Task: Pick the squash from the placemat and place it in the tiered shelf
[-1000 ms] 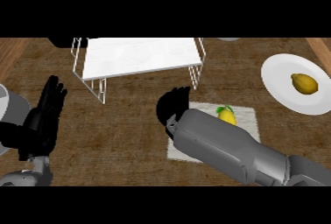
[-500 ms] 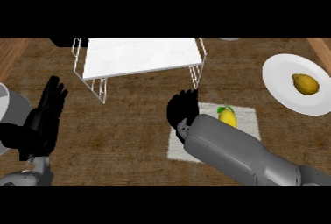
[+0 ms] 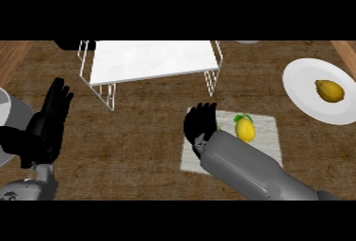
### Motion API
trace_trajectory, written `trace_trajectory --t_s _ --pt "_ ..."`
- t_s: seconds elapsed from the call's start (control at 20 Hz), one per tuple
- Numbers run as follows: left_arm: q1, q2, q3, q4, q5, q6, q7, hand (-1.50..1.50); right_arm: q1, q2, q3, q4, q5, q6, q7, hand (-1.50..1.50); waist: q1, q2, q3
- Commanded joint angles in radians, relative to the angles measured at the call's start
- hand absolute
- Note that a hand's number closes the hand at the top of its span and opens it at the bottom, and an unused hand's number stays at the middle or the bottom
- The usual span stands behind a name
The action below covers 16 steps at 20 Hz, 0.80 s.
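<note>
Squash (image 3: pixel 244 129): yellow, small, green stem end up; lies on the placemat (image 3: pixel 268 141), just right of the right hand (image 3: pixel 200 126). Likely light, rigid, smooth-skinned, rounded, so apt to roll or slip; best taken across the thick middle, not the stem.
Right hand: fingers straight, released, holding nothing, beside the squash; contact not discernible.
Left hand (image 3: pixel 47 123): open, fingers up, resting at the left edge.
Shelf (image 3: pixel 149 59): white, wire-legged, on the counter (image 3: pixel 132 141); lower tiers hidden under the top.
Placemat: partly covered by the right forearm.
</note>
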State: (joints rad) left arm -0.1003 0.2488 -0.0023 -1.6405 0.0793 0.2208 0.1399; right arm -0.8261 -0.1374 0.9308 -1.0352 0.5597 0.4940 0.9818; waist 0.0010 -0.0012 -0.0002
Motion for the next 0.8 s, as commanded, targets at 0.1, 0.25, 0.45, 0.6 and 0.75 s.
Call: trace_trajectory --t_s 0.1,0.25,0.45,0.6,0.75 --pt "0.002 -0.034 -0.023 -0.026 -0.023 0.014 0.025 0.0 0.078 0.039 -0.024 0.044 0.046 0.069 0.071 1.5 0.002 0.0 0.0" --pt "0.008 -0.029 0.001 -0.001 -0.014 -0.005 -0.009 0.0 0.068 0.042 0.015 0.037 0.114 0.1 0.012 1.5 0.005 0.001 0.0" --pt "-0.02 -0.03 0.015 0.002 -0.021 -0.006 0.016 0.0 0.026 0.01 -0.008 0.023 0.206 0.12 -0.096 1.5 0.002 0.001 0.0" --pt "0.043 -0.031 0.026 0.007 -0.012 -0.046 -0.053 0.0 0.063 -0.045 -0.029 -0.028 0.272 0.079 -0.195 1.5 0.002 0.001 0.0" --pt "0.038 -0.035 0.011 -0.015 -0.026 -0.024 -0.016 0.0 0.086 0.131 -0.095 -0.037 0.235 -0.069 -0.065 1.5 0.004 0.002 0.0"
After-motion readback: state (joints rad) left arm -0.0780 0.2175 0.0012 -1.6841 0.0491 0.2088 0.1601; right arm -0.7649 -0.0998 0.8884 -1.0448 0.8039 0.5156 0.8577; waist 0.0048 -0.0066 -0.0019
